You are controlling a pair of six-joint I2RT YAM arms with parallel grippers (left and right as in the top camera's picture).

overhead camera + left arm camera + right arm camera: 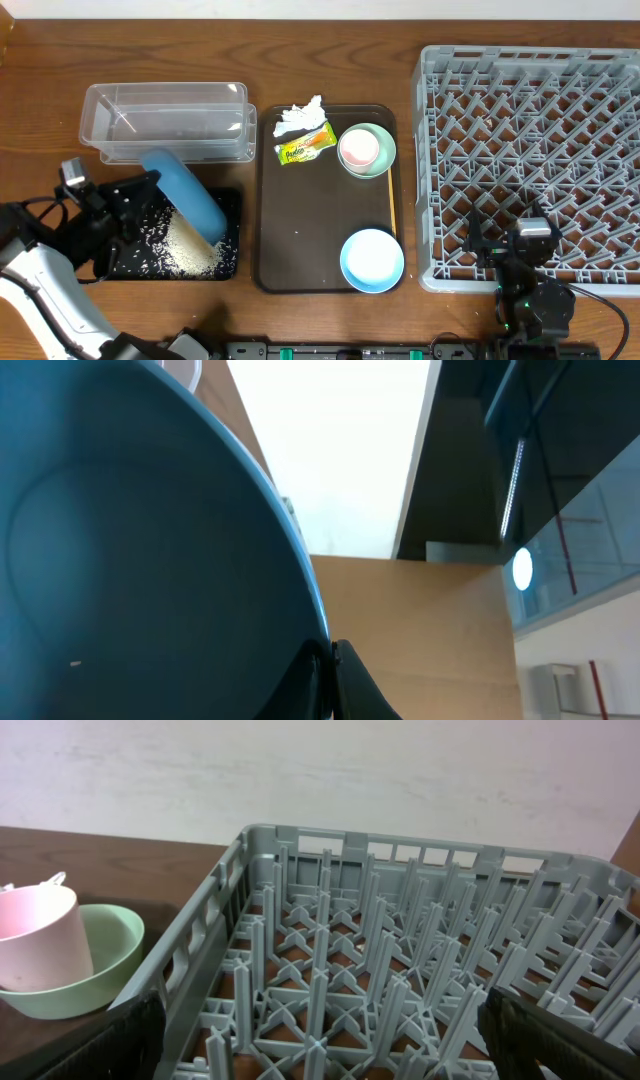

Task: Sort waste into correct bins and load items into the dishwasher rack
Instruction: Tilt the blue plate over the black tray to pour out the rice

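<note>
the large light-blue dish point(185, 193) is being held tilted on edge over the shallow black rectangular tray point(236, 230) at the near left. its face is slanting down toward the heap of loose white rice grains point(190, 248) in that tray, apparently so the food slides off. the left gripper point(148, 182) is clamping the dish's rim. the right gripper point(505, 228) is hanging wide open and empty at the near edge of the grey pegged plastic rack point(530, 130), likely waiting for the cleared dish.
</note>
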